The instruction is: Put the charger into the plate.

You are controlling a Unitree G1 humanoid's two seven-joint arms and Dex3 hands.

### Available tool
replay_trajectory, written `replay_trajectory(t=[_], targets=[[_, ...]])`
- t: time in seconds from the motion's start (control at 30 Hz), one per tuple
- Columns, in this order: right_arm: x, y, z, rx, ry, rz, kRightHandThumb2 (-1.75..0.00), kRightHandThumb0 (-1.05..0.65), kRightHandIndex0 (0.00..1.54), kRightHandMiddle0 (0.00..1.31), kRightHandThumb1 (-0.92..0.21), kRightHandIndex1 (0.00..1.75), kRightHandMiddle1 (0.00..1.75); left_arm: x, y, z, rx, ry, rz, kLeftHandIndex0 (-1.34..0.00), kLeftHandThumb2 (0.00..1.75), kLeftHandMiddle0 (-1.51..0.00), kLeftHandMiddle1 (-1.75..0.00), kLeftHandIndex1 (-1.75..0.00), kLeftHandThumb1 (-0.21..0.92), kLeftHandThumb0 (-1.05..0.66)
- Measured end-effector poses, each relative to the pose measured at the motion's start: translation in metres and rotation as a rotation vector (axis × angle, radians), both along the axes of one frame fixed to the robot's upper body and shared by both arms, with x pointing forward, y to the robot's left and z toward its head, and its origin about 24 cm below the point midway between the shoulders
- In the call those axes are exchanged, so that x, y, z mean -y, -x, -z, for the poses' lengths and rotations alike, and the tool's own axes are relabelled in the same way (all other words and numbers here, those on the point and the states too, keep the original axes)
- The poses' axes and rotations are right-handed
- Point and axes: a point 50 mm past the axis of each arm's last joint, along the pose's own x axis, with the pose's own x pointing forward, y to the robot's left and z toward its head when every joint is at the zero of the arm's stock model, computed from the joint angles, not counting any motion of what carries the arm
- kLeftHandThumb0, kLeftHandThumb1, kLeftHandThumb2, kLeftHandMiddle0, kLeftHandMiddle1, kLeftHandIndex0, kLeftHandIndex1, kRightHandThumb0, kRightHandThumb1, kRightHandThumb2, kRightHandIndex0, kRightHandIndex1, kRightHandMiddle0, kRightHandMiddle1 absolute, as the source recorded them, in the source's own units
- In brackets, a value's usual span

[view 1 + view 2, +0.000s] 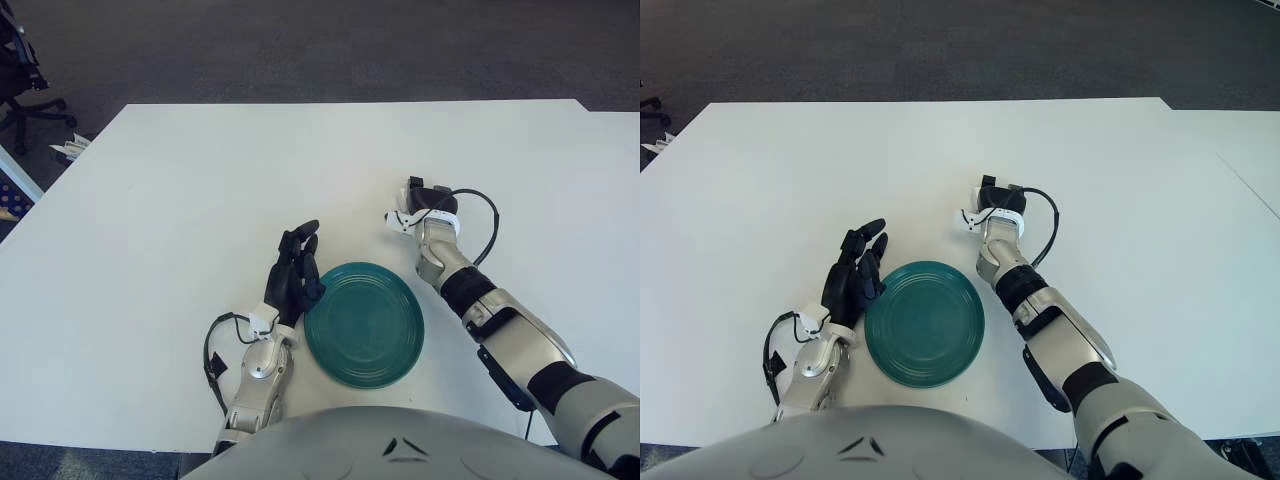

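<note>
A dark green plate (365, 325) lies on the white table (200, 180) near its front edge. My right hand (420, 196) is just beyond the plate's far right rim, its dark fingers curled around a small white charger (397, 219) that sticks out to the left of the hand. Whether the charger touches the table I cannot tell. At the plate's left rim is my left hand (295, 272), fingers stretched out and holding nothing.
A black cable (490, 225) loops off my right wrist. Past the table's far left corner stand an office chair (20, 90) and some papers (68, 148). Dark carpet lies beyond the far edge.
</note>
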Motion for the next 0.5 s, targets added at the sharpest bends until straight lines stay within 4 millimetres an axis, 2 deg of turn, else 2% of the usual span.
replay_trajectory(t=[0.5], targets=[[0.0087,-0.0044,0.0025,-0.008,-0.006,0.036,-0.58,-0.87,0.29,0.0,-0.92,0.04,0.43,-0.0002,0.0028,-0.0041,-0.017,0.014,0.002,-0.06,0.9,-0.38,0.0,-0.79,0.92,-0.84]])
